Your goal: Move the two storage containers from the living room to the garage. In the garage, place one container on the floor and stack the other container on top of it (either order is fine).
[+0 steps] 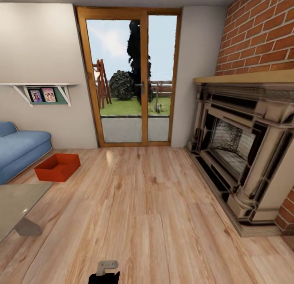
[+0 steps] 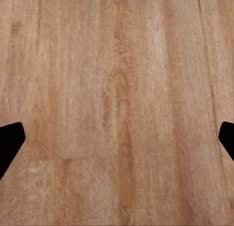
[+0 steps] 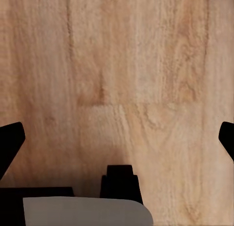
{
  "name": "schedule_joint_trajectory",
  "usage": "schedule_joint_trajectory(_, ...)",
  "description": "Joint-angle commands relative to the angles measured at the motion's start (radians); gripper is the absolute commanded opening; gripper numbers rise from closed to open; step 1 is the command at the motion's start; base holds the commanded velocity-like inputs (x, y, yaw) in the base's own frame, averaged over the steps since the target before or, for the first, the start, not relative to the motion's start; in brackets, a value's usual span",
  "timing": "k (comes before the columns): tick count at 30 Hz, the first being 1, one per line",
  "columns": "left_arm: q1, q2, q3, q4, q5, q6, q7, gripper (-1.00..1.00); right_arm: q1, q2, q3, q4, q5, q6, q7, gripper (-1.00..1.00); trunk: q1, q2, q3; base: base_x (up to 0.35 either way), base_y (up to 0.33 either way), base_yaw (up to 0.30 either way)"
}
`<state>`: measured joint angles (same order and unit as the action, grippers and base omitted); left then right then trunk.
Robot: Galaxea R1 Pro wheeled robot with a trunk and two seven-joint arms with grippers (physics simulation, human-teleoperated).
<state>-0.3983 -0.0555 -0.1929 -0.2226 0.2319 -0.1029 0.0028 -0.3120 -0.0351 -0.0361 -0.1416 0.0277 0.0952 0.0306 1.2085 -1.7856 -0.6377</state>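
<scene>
Head view of the living room: a single orange-red storage container [image 1: 57, 167], open-topped and upright, rests on the light wood-plank floor [image 1: 147, 210] at the left of the frame, just beside the front edge of the blue sofa [image 1: 18, 151] and apart from the corner of the grey low desk [image 1: 18, 202] that enters at lower left. A wood-framed glass door [image 1: 131, 78] occupies the upper centre of the frame, with lawn, a dark shrub and a fence visible beyond it. A white wall shelf [image 1: 38, 88] carrying two small pictures hangs at upper left above the sofa. The brick fireplace [image 1: 241, 149], with a pale mantel and dark firebox, fills the right side of the frame. A dark part of the robot [image 1: 104, 274] with a grey bracket appears at the bottom centre edge. Left wrist view: the left end effector [image 2: 117, 143] is spread wide, its two dark fingertips [image 2: 9, 141] at opposite side edges of the frame, with only bare floor planks between them. Right wrist view: the right end effector [image 3: 117, 143] is likewise spread wide and holds nothing, its fingertips [image 3: 10, 141] at the frame's side edges over floor planks; a dark and grey part of the robot lies along the bottom edge.
</scene>
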Motion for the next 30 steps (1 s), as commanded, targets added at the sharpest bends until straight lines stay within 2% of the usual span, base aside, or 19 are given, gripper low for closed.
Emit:
schedule_joint_trajectory(1,-0.001,0.0,-0.008,0.002,0.01,-0.004,0.0,1.0,0.0,0.0,-0.004,-0.003,0.003,0.006,0.003,1.0,0.001,0.0,-0.001,0.344,0.0,0.251)
schedule_joint_trajectory(30,-0.001,0.0,-0.008,0.002,0.01,-0.004,0.002,1.0,0.0,0.0,-0.004,-0.003,0.003,0.006,0.003,1.0,0.001,0.0,-0.001,0.344,-0.013,0.25)
